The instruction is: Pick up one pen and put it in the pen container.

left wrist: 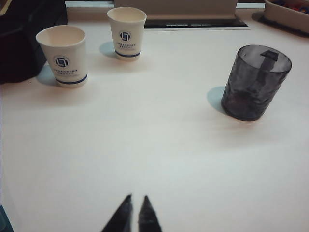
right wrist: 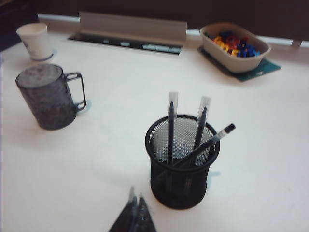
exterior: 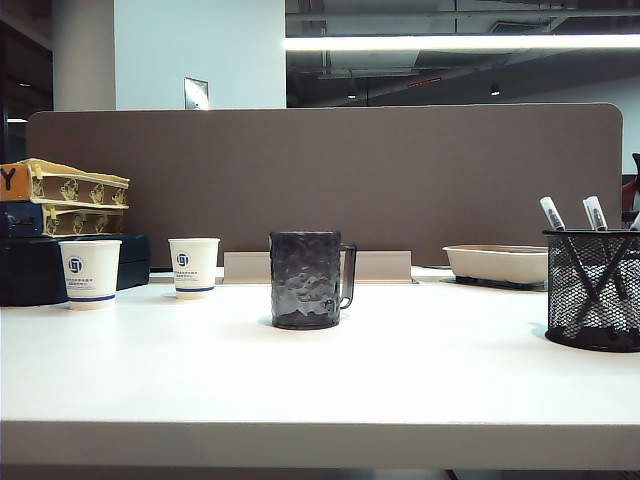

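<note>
The pen container [right wrist: 182, 159] is a round black mesh cup; it also shows at the right edge of the exterior view [exterior: 593, 290]. Three pens stand in it, two upright [right wrist: 170, 128] [right wrist: 200, 126] and one leaning over the rim [right wrist: 215, 139]; their whitish ends [exterior: 552, 213] stick up above the rim. My right gripper [right wrist: 135, 195] hovers over bare table just in front of the container, shut and empty. My left gripper [left wrist: 136, 198] hangs over bare table, its tips nearly touching, with nothing between them. Neither gripper shows in the exterior view.
A dark dimpled mug with a handle [exterior: 305, 280] [left wrist: 255, 82] [right wrist: 46, 96] stands mid-table. Two white paper cups [left wrist: 63, 55] [left wrist: 126, 31] sit at the back left beside a black case [exterior: 25, 270]. A beige tray [right wrist: 231, 63] of coloured pieces is at the back right.
</note>
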Tool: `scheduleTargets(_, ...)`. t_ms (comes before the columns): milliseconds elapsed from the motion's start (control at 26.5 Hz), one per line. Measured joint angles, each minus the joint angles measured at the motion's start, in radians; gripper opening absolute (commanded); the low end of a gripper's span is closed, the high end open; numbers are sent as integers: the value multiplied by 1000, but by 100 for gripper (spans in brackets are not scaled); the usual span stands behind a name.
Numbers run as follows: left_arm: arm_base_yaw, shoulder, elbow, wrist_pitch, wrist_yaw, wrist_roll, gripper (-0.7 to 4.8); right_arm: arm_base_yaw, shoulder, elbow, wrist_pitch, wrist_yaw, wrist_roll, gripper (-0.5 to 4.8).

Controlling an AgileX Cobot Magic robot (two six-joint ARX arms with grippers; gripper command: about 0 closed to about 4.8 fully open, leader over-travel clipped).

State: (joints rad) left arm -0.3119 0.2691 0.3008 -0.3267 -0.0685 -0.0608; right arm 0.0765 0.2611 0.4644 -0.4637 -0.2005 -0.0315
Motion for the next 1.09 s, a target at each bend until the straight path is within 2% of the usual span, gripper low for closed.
scheduleTargets(189, 0, 1, -16, 15, -3, -1, 21, 0, 2, -64, 89, 2, 4, -1)
scheduleTargets(377, 0, 1, -18, 31, -3, -42, 22, 0, 2, -74, 135, 3, 26, 0)
scheduleTargets(490, 0, 1, -18, 32, 0, -45, 25, 0, 10, -106, 138, 79, 27, 10)
scheduleTargets(641, 0, 1, -18, 32, 0, -45, 25, 0, 17, -158, 182, 94, 28, 9)
scheduleTargets(829, 0, 0, -32, 49, 0, -45, 25, 1, 14, -204, 393, 159, 31, 8)
scheduleTargets(1093, 0, 0, -61, 97, -3, -45, 25, 1, 13, -232, 447, 186, 31, -2)
